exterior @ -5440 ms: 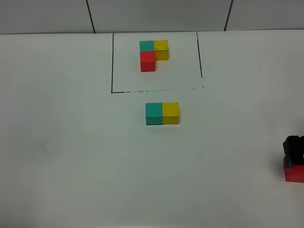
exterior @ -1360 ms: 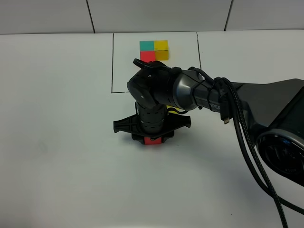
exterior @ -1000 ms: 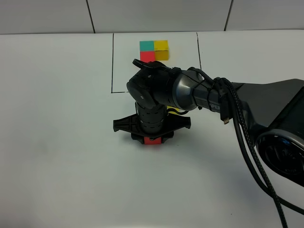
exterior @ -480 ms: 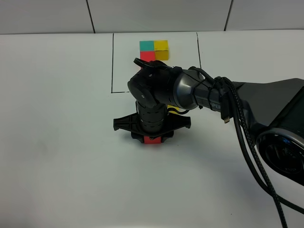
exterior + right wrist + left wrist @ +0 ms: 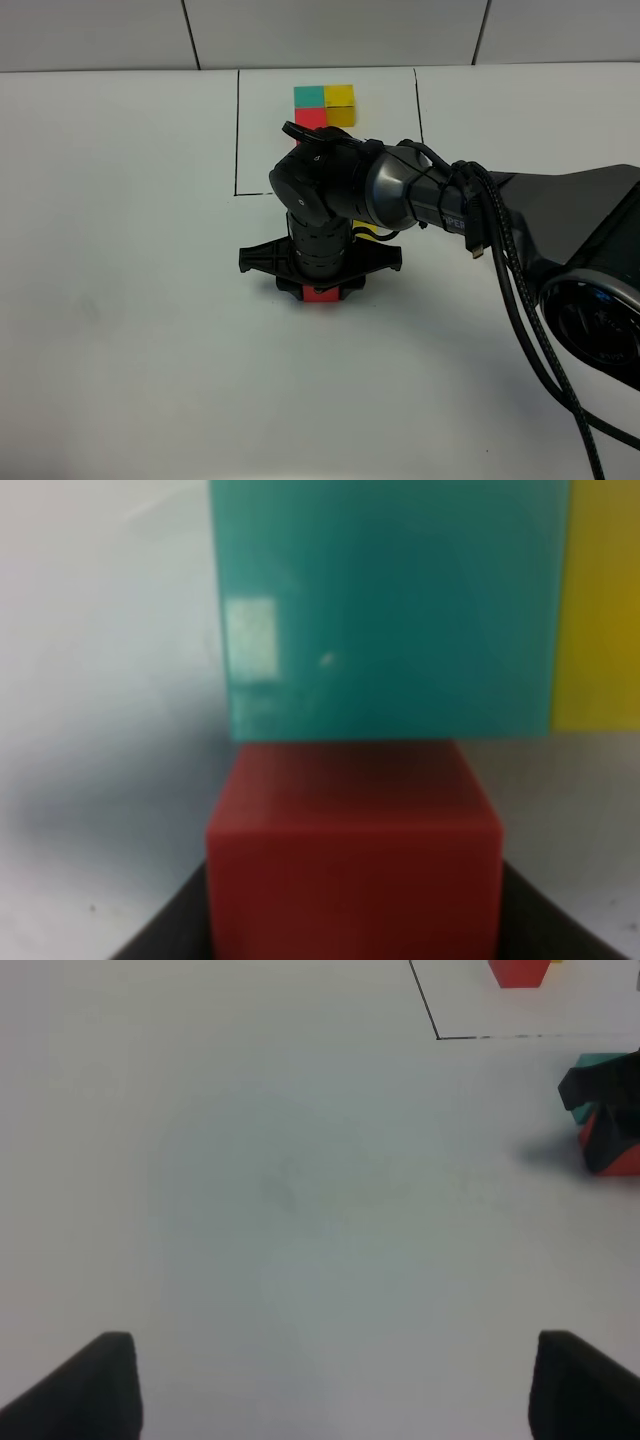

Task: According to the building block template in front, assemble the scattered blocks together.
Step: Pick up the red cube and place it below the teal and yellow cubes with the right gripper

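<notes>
Left gripper (image 5: 335,1390): spread wide, only the fingertips in view. Table (image 5: 120,300): open room on the left side. Right gripper (image 5: 320,292): pinching red cube (image 5: 352,860), set against teal cube (image 5: 390,610). Yellow cube (image 5: 605,600): adjoining the teal, cut off. Template (image 5: 325,105): behind, partly hidden by arm (image 5: 420,195).

Exterior high: mounted above, looking down and across the counter (image 5: 120,300) toward the back wall; wide, whole work area in frame.
Left wrist: low over bare counter, well back, facing the corner of the black frame line (image 5: 424,1000).
Right wrist: very close, blurred, filled by red block (image 5: 352,850) and teal block (image 5: 390,610).
Shared by all three: red block.
</notes>
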`<state>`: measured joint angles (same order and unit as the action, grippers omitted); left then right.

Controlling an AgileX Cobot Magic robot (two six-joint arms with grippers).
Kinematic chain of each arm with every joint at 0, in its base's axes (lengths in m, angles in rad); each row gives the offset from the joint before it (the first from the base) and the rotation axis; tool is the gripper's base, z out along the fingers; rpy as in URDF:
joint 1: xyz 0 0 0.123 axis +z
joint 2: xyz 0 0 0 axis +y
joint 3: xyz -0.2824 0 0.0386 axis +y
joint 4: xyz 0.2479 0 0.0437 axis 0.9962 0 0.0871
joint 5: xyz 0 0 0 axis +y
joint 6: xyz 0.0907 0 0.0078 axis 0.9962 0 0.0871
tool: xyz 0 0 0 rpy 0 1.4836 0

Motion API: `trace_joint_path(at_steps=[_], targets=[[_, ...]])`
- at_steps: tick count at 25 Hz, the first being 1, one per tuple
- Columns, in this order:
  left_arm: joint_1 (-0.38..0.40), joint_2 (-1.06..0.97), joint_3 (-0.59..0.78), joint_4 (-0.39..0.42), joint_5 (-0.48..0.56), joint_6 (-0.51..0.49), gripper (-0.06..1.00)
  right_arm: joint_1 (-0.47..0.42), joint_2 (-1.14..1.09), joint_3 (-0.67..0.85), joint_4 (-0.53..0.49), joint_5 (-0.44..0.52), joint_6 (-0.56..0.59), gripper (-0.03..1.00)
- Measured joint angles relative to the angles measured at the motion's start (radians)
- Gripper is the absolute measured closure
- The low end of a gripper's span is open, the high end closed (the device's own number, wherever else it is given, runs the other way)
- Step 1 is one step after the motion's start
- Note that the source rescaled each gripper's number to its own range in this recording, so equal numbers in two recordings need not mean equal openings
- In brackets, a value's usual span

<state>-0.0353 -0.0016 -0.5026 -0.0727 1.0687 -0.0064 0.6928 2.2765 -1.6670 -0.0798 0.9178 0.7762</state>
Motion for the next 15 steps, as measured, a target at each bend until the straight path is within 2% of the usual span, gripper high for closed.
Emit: trace_joint_path(at_steps=[15], targets=[[0.0, 0.0, 0.0, 0.0, 0.0, 0.0, 0.19, 0.0, 0.001, 0.0, -0.048, -0.017, 0.029, 0.96]])
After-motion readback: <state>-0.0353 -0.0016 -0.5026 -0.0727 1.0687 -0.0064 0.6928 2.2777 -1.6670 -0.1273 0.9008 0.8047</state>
